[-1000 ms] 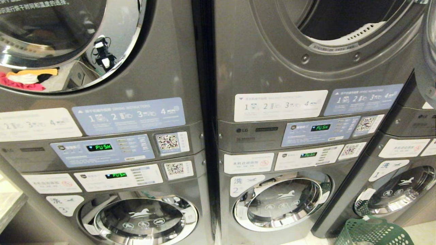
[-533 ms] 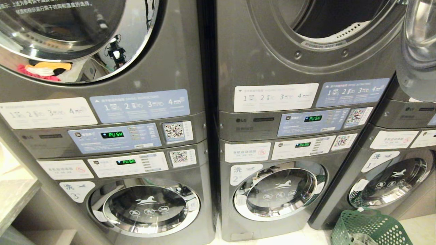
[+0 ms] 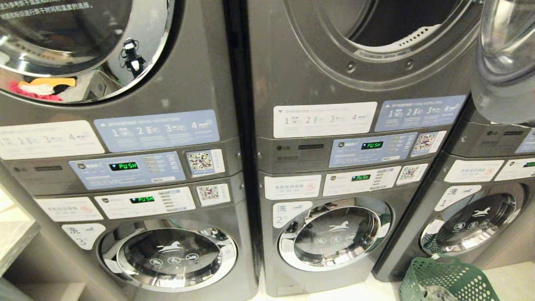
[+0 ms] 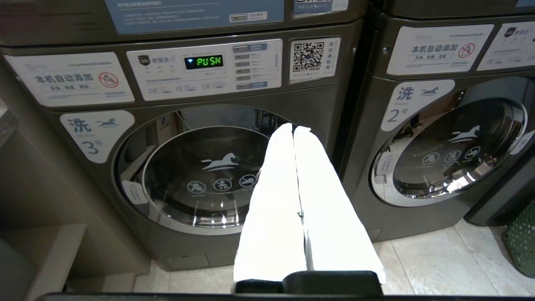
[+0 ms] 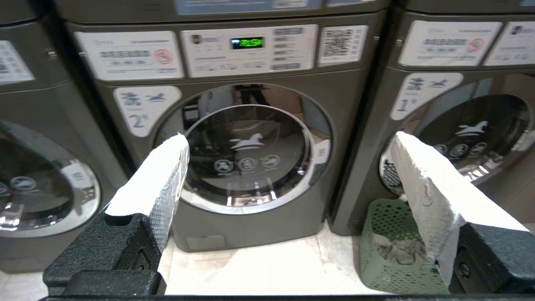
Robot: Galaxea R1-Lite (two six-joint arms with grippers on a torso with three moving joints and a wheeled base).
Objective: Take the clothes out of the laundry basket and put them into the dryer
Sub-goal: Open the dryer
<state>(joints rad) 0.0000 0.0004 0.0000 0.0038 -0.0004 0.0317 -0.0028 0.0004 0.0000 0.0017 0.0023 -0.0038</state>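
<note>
clothes: faded grey-blue denim garment (image 5: 397,248), crumpled in the green perforated plastic laundry basket (image 5: 376,271) on the floor by the stack marked 1.
handling: likely soft, fairly heavy; pinch a raised fold.
dryer: dark grey drum opening (image 3: 397,25), door swung open.
right gripper (image 5: 288,167): fingers spread wide, empty.
left gripper (image 4: 293,128): pads together, empty.

Three washer-dryer stacks stand side by side. In the middle stack, the dryer (image 3: 376,50) sits on top with its door (image 3: 508,62) swung out to the right, above the washer marked 2 (image 3: 334,236). The laundry basket (image 5: 386,255) stands on the floor (image 5: 267,267) before the right-hand stack, touching its base, with the clothes (image 5: 397,250) lying inside.
</note>
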